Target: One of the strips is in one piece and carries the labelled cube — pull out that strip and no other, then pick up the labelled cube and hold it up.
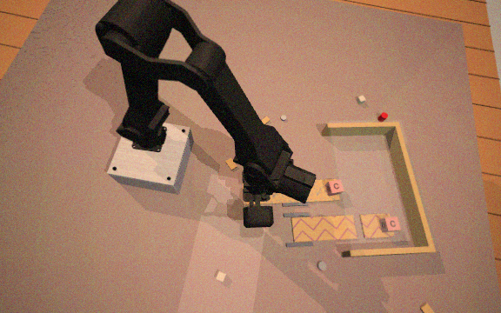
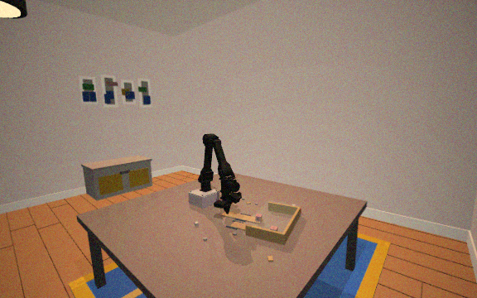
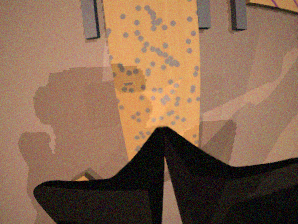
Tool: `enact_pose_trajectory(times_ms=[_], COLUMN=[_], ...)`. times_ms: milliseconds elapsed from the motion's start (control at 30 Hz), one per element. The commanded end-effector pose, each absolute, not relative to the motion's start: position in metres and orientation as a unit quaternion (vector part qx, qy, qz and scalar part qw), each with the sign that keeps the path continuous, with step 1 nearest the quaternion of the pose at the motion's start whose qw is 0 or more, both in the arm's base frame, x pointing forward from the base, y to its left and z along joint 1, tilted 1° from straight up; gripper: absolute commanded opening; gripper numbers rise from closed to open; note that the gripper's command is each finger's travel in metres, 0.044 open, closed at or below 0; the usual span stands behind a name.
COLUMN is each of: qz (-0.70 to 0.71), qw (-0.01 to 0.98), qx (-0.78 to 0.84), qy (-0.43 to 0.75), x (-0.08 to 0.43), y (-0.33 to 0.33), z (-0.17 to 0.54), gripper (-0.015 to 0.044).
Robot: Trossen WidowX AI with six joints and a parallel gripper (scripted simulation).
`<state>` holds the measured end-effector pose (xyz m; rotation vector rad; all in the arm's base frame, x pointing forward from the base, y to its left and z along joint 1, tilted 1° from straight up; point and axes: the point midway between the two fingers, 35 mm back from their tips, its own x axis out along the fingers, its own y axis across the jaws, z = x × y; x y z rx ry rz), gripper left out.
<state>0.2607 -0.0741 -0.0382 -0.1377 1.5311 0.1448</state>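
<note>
A speckled strip (image 1: 325, 194) (image 2: 244, 217) (image 3: 155, 37) looks unbroken where it shows; the arm hides part of it in the top view. A pink cube marked C (image 1: 336, 187) (image 2: 258, 217) stands on its far end. A zigzag strip (image 1: 324, 228) lies beside it, parted by a gap from a shorter zigzag piece (image 1: 370, 226). Another pink cube marked C (image 1: 392, 223) (image 2: 274, 228) is at that piece's far end. My gripper (image 2: 228, 211) (image 3: 162, 132) is shut with nothing between its fingertips. The tips are over the speckled strip's near part; contact cannot be told.
A low three-sided wall (image 1: 412, 187) (image 2: 267, 234) surrounds the cubes' far side. Thin grey rails (image 1: 296, 215) (image 3: 90, 20) flank the strips. A red cylinder (image 1: 383, 116), a grey disc (image 1: 322, 265), a white cube (image 1: 221, 276) and a tan block (image 1: 231, 163) lie around.
</note>
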Motion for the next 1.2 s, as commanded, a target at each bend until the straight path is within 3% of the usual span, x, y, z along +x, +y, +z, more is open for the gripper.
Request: enact_pose_trajectory(times_ms=[0,1167], qz=[0.065,0.065], qw=[0.706,0.705], qx=[-0.060,-0.060], qy=[0.702,0.704], x=[0.245,0.208], y=[-0.075,-0.082], z=[-0.043,-0.044], gripper=[0.0000,0.0000])
